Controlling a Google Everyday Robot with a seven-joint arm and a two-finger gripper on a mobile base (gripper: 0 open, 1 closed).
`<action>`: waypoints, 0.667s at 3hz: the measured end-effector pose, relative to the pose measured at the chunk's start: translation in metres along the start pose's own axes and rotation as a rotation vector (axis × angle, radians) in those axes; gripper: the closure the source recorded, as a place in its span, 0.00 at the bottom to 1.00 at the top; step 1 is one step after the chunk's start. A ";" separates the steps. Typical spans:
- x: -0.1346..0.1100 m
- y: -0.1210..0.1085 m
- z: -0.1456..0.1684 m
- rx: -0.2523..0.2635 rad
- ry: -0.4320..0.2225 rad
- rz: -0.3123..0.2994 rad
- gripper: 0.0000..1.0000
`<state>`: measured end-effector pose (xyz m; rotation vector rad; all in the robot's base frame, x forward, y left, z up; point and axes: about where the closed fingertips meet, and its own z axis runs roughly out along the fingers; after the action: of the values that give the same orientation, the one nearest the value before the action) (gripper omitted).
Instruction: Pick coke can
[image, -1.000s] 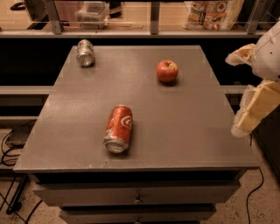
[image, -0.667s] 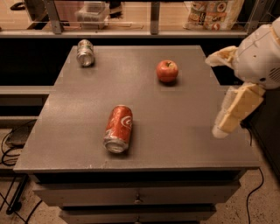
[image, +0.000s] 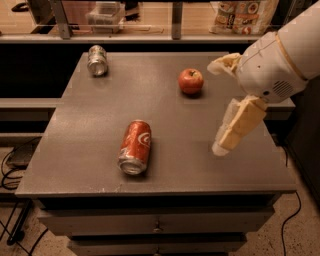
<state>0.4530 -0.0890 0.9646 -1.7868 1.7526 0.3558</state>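
Note:
The coke can (image: 135, 146) is red with a white script logo. It lies on its side on the grey table (image: 95, 120), near the front, with its silver end facing the front edge. My gripper (image: 215, 107) hangs over the right part of the table, to the right of the can and apart from it. Its two cream fingers are spread wide and hold nothing. One fingertip points toward the apple and the other points down at the table top.
A round red apple (image: 191, 81) stands behind the gripper's left side. A silver-grey can (image: 97, 60) lies on its side at the back left corner. Shelving with boxes and bags runs behind the table. Cables lie on the floor at the left.
My gripper and arm have moved left, from beyond the table's right edge to over the table top, closer to the coke can. The cans and the apple have not moved.

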 end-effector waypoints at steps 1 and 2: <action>-0.012 0.000 0.032 -0.036 -0.037 0.003 0.00; -0.026 0.003 0.071 -0.085 -0.089 0.031 0.00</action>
<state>0.4628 -0.0263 0.9236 -1.7766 1.7273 0.5221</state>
